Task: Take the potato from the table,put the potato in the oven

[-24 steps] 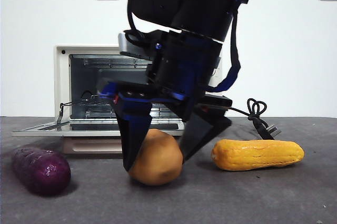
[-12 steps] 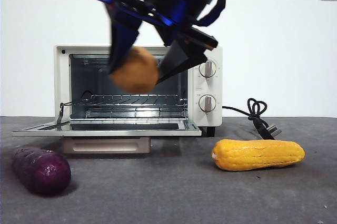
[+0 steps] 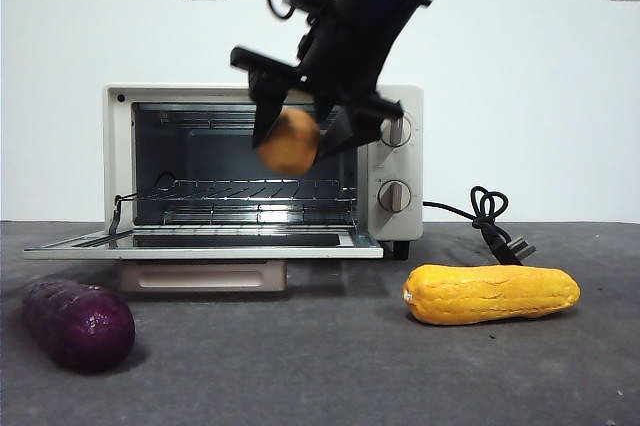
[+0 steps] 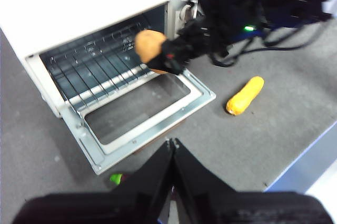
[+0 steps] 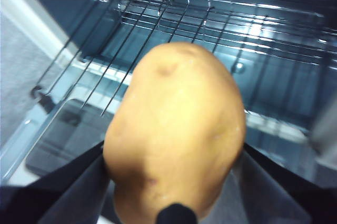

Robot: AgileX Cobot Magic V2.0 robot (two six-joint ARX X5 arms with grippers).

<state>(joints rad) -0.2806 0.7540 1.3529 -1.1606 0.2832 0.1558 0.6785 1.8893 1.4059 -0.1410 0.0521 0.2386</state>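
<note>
Tan potato (image 3: 290, 142) hangs clamped in the right gripper (image 3: 303, 132) before the open oven (image 3: 260, 171) in the front view, the left gripper (image 4: 172, 148) rests closed above the table (image 4: 274, 129), and the right wrist view shows the rack (image 5: 210, 19) beyond it.

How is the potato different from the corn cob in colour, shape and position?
The potato is tan-orange and round; the corn cob is yellow and long. The potato is held in the air by the right gripper, in front of the open oven; the corn cob lies on the table.
</note>
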